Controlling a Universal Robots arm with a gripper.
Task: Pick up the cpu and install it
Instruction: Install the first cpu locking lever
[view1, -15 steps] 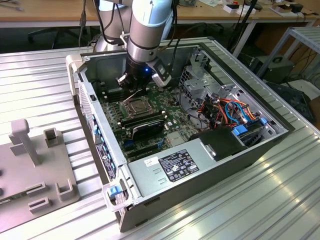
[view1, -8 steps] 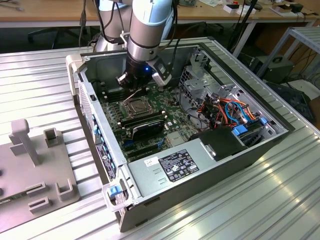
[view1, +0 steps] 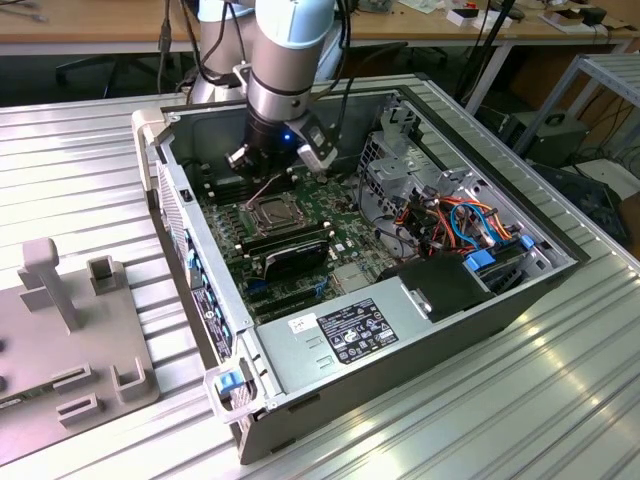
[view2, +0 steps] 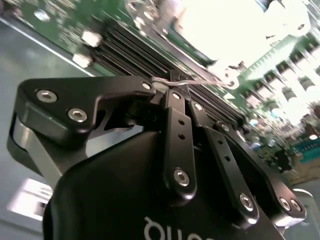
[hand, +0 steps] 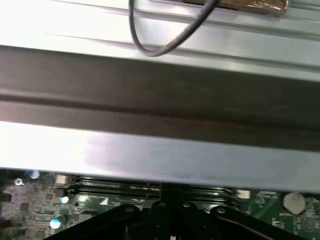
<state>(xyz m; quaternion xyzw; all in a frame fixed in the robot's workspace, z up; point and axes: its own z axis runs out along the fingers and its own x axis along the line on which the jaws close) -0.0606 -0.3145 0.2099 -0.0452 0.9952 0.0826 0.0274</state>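
The black two-fingered gripper (view2: 181, 90) has its fingers pressed together on a thin bright wire latch lever (view2: 200, 82). Just beyond the fingertips sits the square metal-framed socket (view1: 268, 211) holding a dull silver-grey cpu (view1: 269, 212) (apparently seated already); latching seems left.

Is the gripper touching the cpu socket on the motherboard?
Cannot tell. In the exterior view the gripper hangs just above the socket, but neither contact nor gap shows plainly.

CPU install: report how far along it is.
Done: the gripper is inside the case, over the socket. In hand: the shut fingers hold no cpu and meet the socket's thin wire lever. Left: cannot tell whether the cpu is seated or latched.
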